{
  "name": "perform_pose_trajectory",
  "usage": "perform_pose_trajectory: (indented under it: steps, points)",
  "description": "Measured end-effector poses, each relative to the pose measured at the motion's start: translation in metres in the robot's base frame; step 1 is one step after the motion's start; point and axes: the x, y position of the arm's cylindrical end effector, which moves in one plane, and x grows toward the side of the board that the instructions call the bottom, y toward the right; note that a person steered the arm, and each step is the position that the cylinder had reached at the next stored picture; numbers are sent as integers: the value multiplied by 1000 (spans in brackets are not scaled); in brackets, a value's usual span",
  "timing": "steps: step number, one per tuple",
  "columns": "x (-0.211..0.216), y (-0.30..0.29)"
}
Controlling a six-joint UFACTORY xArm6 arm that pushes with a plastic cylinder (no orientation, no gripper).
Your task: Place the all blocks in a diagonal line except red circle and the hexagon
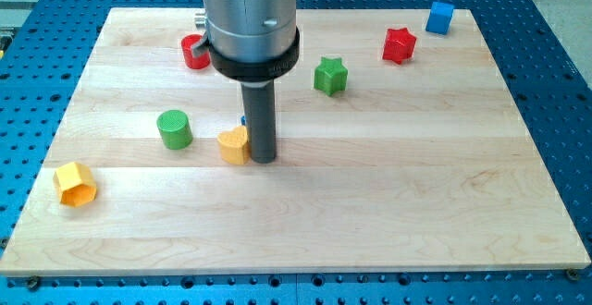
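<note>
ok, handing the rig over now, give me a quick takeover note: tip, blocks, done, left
My tip: down on the board, touching the right side of the yellow block; a bit of blue shows behind the rod, shape hidden.
Blocks: blue cube top right, red star, green star, green cylinder.
Excluded: red circle partly hidden by the arm, yellow hexagon at left.
Done: rough diagonal from the cube down to the yellow block.
Left: green cylinder sits off it.

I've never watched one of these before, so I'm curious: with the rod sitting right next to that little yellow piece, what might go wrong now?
1. My tip touches the yellow block on its right side; an off-centre push could make it spin or slip away.
2. A small blue block is mostly hidden behind the rod and could get dragged along.
3. A leftward push sends the yellow block toward the green cylinder, which could be bumped.
</note>
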Motion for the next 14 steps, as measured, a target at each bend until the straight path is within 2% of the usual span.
perform_pose_trajectory:
  steps: [1, 2, 3, 4, 5, 6, 7, 8, 9, 10, 11, 12, 14]
  points:
    - [-29, 0]
    - [-34, 6]
    - [20, -3]
    - [20, -49]
    - [2, -4]
    - [-16, -30]
    - [3, -89]
    - [21, -123]
    - [51, -99]
    - [52, -140]
    - [35, -152]
    - [41, -131]
    - [45, -161]
